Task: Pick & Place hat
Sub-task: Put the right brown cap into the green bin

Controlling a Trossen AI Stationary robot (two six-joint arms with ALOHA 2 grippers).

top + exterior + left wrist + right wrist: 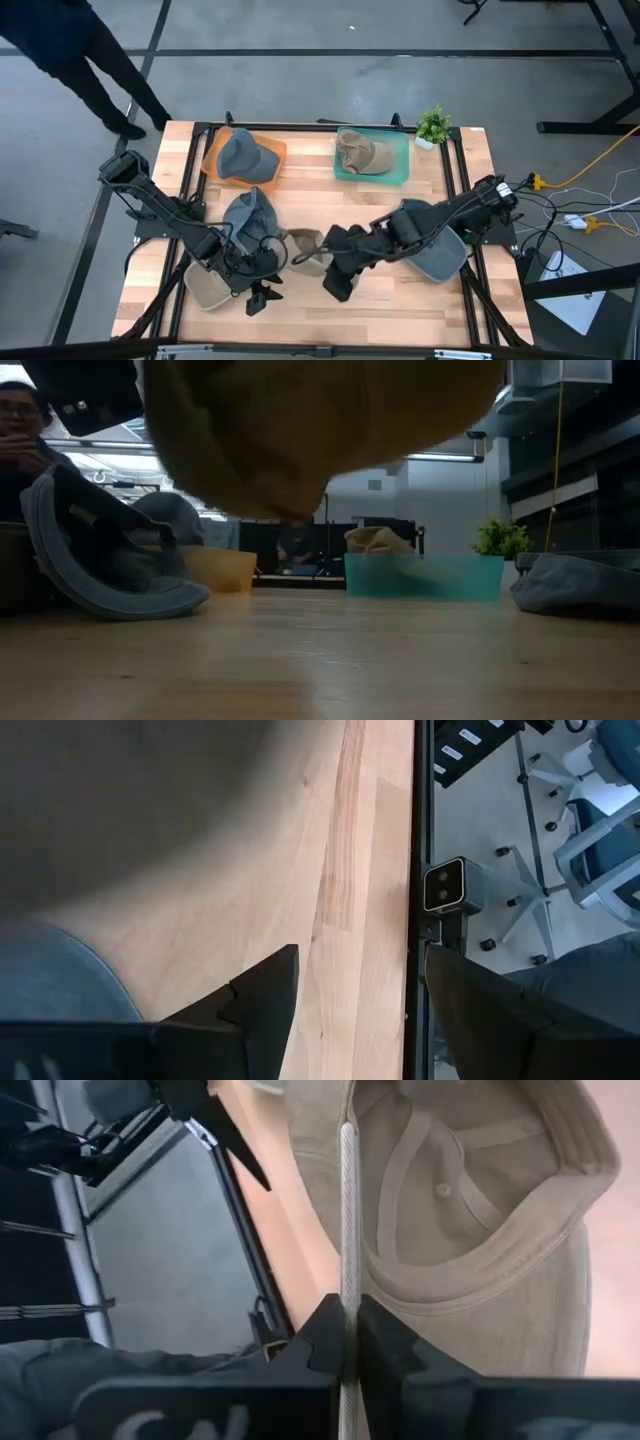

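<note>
We have the right gripper (350,1342) pinched tight on the brim edge of a tan cap (470,1210), its two dark fingers (322,1342) pressed together with only the thin fabric edge between them; the cap hangs just past the fingertips with its inside and sweatband turned toward the wrist camera. From above, that gripper (333,268) sits over the near middle of the wooden table (400,300), with the tan cap (303,243) at its tip, and in the low view the cap (300,430) appears lifted clear of the table. We judge the cap light and soft: the crown will sag and swing from a single pinch, while the brim is the stiffer part, so the brim edge is the sensible place to hold, and a deeper bite would guard against it slipping out. The left gripper (262,290) waits just beside the right one, its fingers (262,1002) spread apart over bare wood and holding nothing. Beyond the right gripper, at the far side of the table, stand a teal tray (400,172) already holding a tan cap and an orange tray (215,150) holding a blue cap. We think the teal tray is the likely place for this cap. A blue cap (248,215) lies near the left gripper.
</note>
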